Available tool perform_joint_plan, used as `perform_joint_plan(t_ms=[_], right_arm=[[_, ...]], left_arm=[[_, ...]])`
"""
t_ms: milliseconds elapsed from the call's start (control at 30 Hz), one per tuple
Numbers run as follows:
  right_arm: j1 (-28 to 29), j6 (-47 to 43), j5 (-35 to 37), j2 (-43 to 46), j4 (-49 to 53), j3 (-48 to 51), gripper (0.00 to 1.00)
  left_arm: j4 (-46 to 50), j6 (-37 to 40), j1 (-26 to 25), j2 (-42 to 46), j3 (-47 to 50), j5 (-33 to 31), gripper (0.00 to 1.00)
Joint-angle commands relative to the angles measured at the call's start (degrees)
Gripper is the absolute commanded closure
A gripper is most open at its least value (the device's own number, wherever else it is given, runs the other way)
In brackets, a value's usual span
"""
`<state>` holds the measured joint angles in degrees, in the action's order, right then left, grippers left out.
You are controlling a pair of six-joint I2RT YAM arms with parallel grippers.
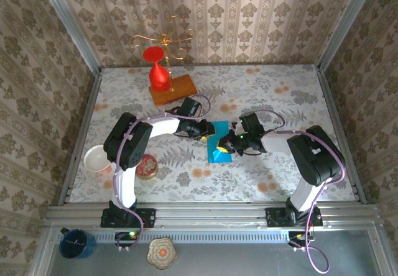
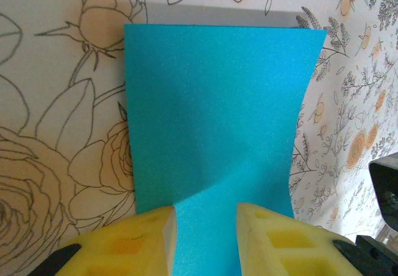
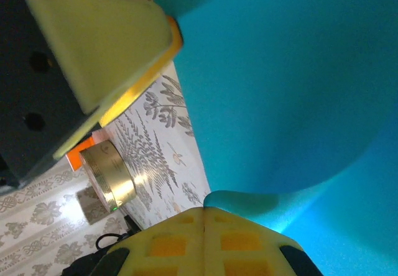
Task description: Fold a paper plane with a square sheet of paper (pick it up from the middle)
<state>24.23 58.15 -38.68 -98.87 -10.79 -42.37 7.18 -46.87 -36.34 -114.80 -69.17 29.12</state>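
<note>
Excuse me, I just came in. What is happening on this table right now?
Two robot arms are working on the square sheet of paper in the middle of the table. The right gripper is shut and seems to pinch one edge of the sheet, which curls upward there. The left gripper has its fingers apart over the sheet, perhaps pressing it down. No plane shape is visible yet.

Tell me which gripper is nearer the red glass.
Left. The left gripper is in front of the red glass and to its right, at the left side of the teal paper sheet; the right gripper, shut on that sheet, lies farther right.
</note>
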Motion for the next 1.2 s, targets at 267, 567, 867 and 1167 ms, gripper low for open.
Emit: perform_joint_plan(t_ms=[267, 567, 867, 1167], right_arm=[[0.6, 0.9, 5.2, -2.6, -2.2, -1.7, 1.00], [1.6, -0.8, 3.0, -4.6, -2.3, -3.7, 1.00], [1.7, -0.3, 3.8, -6.1, -3.0, -4.2, 1.00], [1.7, 0.0, 3.6, -7.0, -4.6, -4.6, 1.00]], left_arm=[[2.4, 1.1, -0.6, -1.4, 0.6, -1.2, 0.67], [2.5, 1.0, -0.6, -1.4, 0.6, -1.2, 0.67], [2.6, 0.8, -0.7, -1.5, 0.7, -1.2, 0.68], [2.8, 0.6, -0.7, -1.2, 1.0, -1.9, 0.73]])
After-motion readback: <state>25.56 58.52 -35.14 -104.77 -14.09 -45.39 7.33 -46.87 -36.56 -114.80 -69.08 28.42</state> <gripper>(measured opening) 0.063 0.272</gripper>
